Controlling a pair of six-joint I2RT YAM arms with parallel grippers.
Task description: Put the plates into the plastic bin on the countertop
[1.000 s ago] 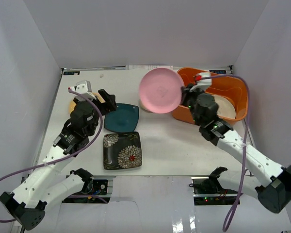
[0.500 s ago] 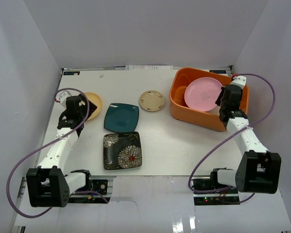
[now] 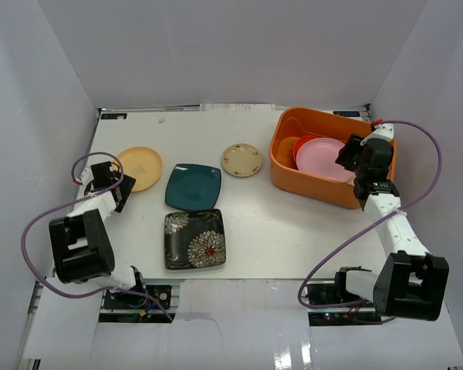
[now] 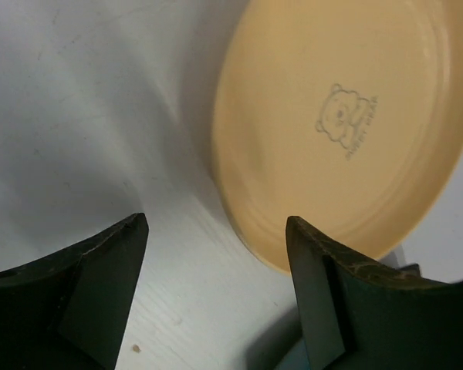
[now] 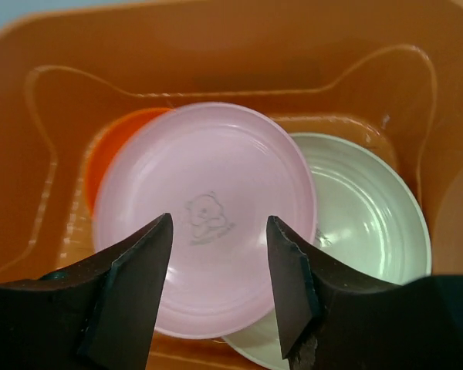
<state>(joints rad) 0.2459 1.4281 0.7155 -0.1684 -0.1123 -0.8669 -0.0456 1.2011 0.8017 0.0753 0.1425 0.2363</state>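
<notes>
Right wrist view: right gripper (image 5: 217,231) hangs empty, jaws spread, over the glossy round pink plate (image 5: 216,169).
Pink plate: lies flat inside the orange plastic bin with rounded corners (image 5: 216,46), at the far right corner of the white countertop (image 3: 278,231).
Beneath it: a round cream plate (image 5: 363,223) and a small orange-red plate (image 5: 112,154), both partly covered.
Left gripper (image 4: 214,223): spread and gripping nothing, facing the near rim of the smooth round yellow plate (image 4: 339,123) (a bear stamp at its middle), flat by the left edge.
Step in hand: probably the yellow plate's pick.
Next move: the rim looks thin and low, so one finger likely must slip under it.
Waiting: square dark teal plate (image 3: 193,186), mid-counter; square black floral plate (image 3: 194,238), towards the near edge; small round tan plate (image 3: 241,159), towards the far edge.
</notes>
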